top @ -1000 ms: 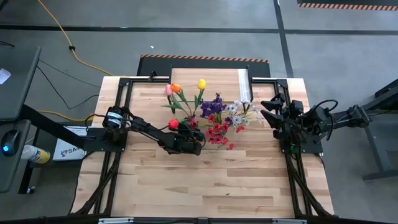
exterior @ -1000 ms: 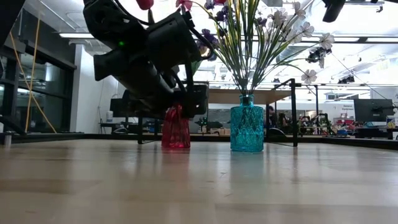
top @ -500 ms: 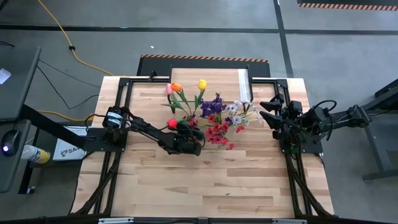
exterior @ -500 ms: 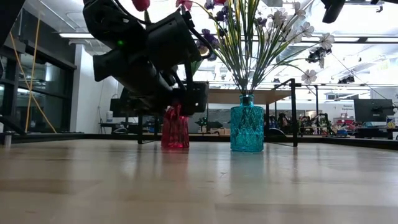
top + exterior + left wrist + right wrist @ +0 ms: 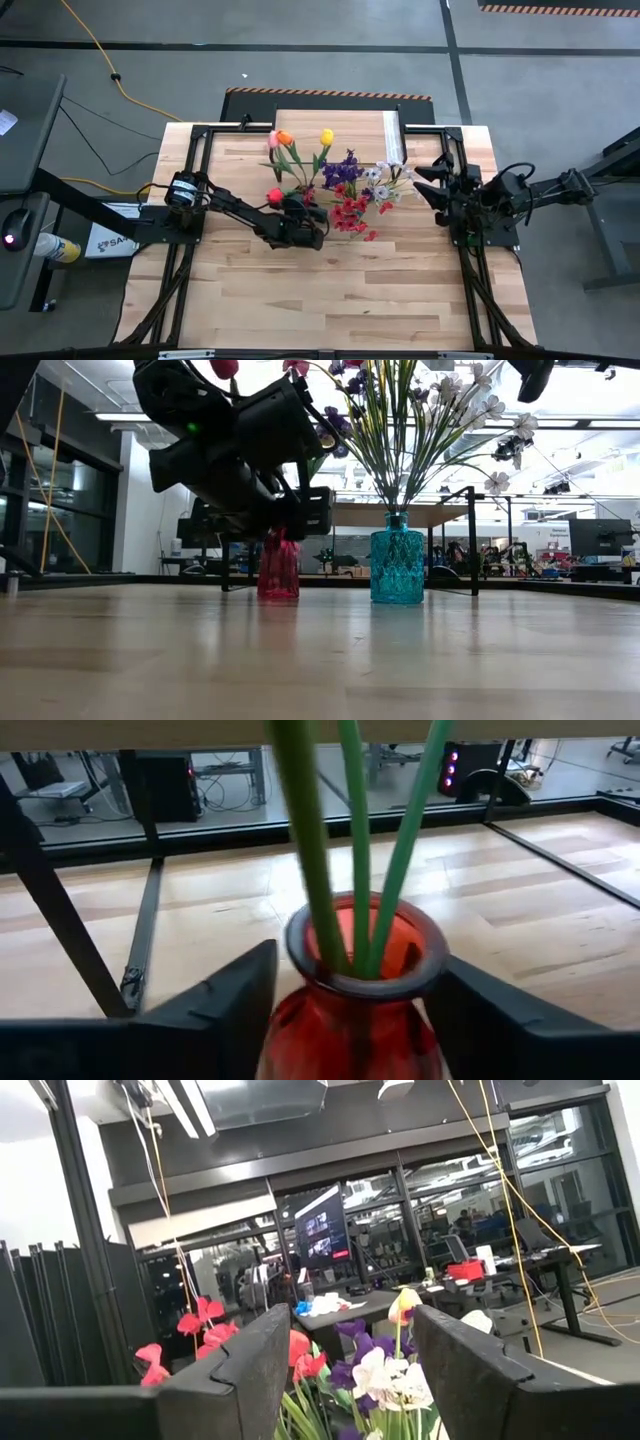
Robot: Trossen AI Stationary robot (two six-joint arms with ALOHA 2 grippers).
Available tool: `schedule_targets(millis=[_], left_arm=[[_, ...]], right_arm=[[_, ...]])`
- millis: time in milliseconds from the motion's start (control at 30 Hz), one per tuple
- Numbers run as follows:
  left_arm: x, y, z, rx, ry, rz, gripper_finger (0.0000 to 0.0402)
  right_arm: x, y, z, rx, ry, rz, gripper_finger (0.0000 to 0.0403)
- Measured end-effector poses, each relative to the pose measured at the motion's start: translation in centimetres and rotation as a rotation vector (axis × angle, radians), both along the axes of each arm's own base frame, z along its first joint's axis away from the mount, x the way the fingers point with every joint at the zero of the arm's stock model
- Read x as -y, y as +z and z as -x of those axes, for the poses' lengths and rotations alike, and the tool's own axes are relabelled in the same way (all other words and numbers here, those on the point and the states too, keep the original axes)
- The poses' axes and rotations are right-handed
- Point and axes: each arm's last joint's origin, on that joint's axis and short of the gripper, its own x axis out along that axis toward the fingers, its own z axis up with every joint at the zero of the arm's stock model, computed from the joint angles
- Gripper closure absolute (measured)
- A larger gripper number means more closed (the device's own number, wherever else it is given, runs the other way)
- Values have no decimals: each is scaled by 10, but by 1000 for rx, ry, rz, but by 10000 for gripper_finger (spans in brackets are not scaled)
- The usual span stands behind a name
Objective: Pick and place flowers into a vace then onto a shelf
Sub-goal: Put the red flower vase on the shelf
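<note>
**Red glass vase between my left fingers, tulips standing in it**

From the high view I see the flowers (image 5: 335, 180) gathered near the middle of the plank table (image 5: 330, 290): pink, orange and yellow tulip heads toward the far edge, a red tulip just beside my left gripper (image 5: 300, 215), purple sprays at the centre, white blossoms to the right and small red blossoms nearest me. My left arm reaches in from the left side and ends at the bouquet. My right gripper (image 5: 428, 180) waits by the table's right edge, beside the white blossoms and apart from them.

From the low view, the red vase (image 5: 278, 570) stands on the table behind the dark bulk of my left arm, and a teal cut-glass vase (image 5: 397, 568) stands just to its right, holding a fan of green stems with white and purple heads. The shelf (image 5: 400, 515) shows behind them as a light wooden top on thin black legs.

From the left wrist view, the red vase's round mouth sits between my two dark fingers (image 5: 210, 1010), which flank its neck on both sides; I cannot tell whether they press the glass. Three green stems rise straight out of the mouth.

From the right wrist view, that gripper's fingers (image 5: 235, 1370) stand spread with nothing between them. Red, purple, white and yellow blooms show beyond.
</note>
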Motion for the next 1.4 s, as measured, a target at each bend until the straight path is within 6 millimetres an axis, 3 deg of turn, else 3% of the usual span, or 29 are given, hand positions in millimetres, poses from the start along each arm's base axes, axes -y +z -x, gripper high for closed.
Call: schedule_targets(millis=[200, 667, 833, 1400], left_arm=[[0, 2, 0, 11, 12, -20, 230], [4, 8, 1, 29, -4, -6, 228], [11, 35, 0, 28, -38, -25, 228], [6, 131, 39, 99, -19, -90, 228]], right_arm=[[0, -1, -1, -14, 0, 3, 197], [0, -3, -1, -34, -2, 6, 197], [1, -2, -1, -23, -24, -6, 198], [1, 5, 3, 55, -29, -24, 198]])
